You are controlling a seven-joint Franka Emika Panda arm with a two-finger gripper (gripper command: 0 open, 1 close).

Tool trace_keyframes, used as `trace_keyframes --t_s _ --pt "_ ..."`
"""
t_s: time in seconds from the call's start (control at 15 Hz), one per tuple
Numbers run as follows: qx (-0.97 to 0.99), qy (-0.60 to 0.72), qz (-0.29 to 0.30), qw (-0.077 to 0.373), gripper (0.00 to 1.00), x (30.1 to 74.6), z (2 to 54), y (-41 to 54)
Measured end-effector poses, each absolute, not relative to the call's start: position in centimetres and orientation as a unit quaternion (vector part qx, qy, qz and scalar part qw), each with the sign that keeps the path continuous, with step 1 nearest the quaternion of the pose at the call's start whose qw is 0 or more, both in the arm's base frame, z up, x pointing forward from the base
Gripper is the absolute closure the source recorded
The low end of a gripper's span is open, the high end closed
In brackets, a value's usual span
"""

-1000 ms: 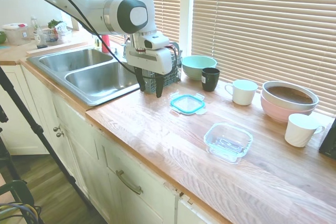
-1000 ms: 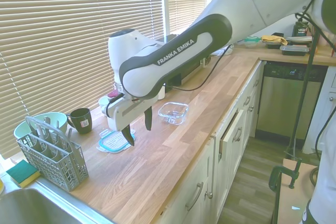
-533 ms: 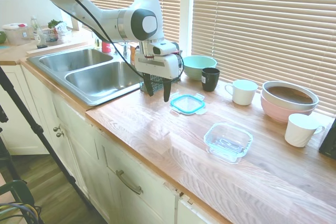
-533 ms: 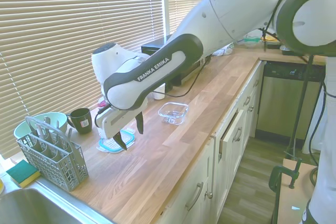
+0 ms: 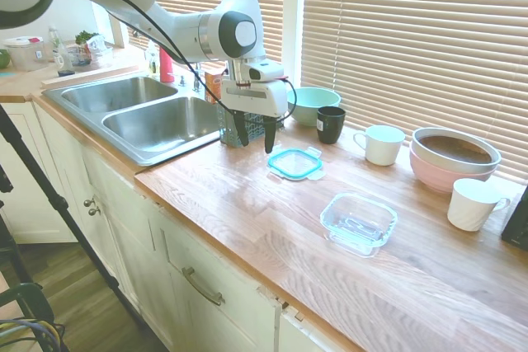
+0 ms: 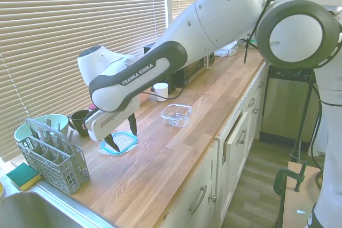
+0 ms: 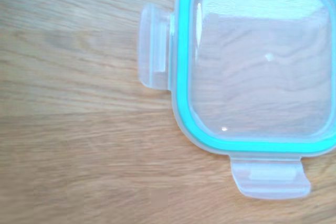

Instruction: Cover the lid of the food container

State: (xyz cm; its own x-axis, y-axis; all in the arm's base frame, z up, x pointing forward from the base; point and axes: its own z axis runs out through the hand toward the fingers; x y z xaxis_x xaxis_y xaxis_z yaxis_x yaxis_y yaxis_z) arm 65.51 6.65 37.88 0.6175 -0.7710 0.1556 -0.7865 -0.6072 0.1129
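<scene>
The lid lies on the counter, the food container well apart, the sink beyond.

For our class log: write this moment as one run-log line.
claw: open, above counter beside lid | lid: flat, ungrasped | food container: uncovered, apart

Below me the lid lies flat on the wooden countertop, clear plastic with a teal rim (snap tabs sticking out). The food container, a clear glass rounded-square dish, stands upright, uncovered, well apart.
</scene>
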Motion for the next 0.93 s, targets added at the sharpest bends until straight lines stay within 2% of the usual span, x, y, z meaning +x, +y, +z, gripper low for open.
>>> trace_keyframes --t_s 0.93 --pt "0.889 -0.445 0.046 0.100 0.00 70.5 37.5 8.1"
